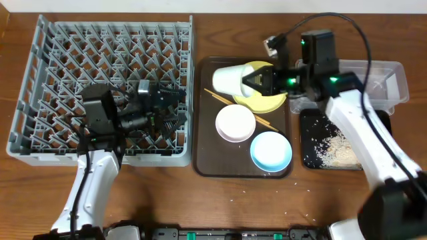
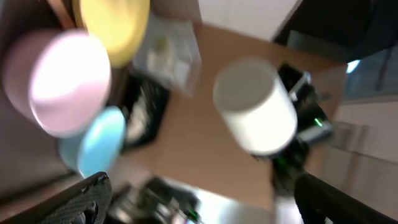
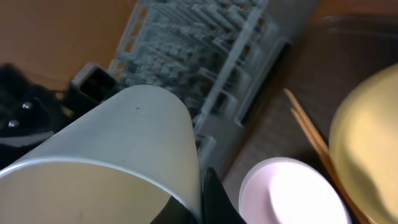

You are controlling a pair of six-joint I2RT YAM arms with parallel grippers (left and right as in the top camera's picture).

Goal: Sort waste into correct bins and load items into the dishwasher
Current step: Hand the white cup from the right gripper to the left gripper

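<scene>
My right gripper (image 1: 248,81) is shut on the rim of the small white cup (image 1: 229,79), holding it on its side above the brown serving tray; the cup fills the right wrist view (image 3: 118,149) and shows in the left wrist view (image 2: 258,112). The yellow plate (image 1: 270,100), white bowl (image 1: 235,123), light blue bowl (image 1: 271,151) and chopsticks (image 1: 265,122) lie on that tray. My left gripper (image 1: 175,105) is open and empty over the grey dish rack (image 1: 40,93). Rice (image 1: 333,150) lies in the black tray (image 1: 308,130). The clear tub (image 1: 395,80) holds white scraps.
The dark brown serving tray (image 1: 207,147) sits between the rack and the bins. My right arm crosses above the black tray and the clear tub. A cable loops over the table's back edge.
</scene>
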